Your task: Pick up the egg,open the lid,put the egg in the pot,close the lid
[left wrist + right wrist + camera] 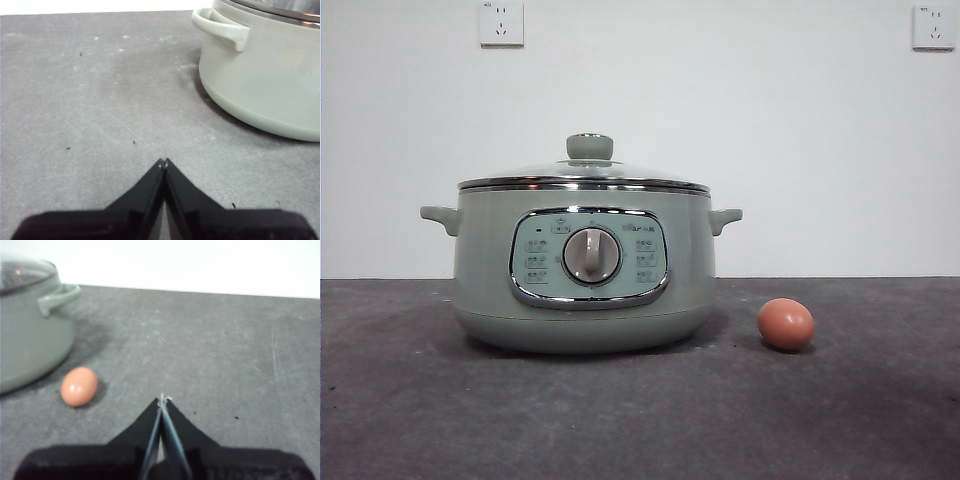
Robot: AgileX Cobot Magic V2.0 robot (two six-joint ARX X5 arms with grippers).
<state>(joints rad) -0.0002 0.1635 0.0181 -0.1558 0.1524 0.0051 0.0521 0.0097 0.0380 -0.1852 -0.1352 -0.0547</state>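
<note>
glass lid [588, 172], glossy pot [582, 268], smooth egg [786, 324]

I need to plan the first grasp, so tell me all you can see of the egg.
The egg is small, smooth, reddish-brown and oval, with a slight sheen. It looks whole and lies on its side on the grey table, beside the pot but apart from it. Nothing but the table touches it; the right gripper is nearby, shut, and not on it.

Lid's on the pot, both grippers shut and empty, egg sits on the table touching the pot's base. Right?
Not quite: the egg lies apart from the pot, as the front view shows. The lid is on; left gripper and right gripper are shut, empty.
</note>
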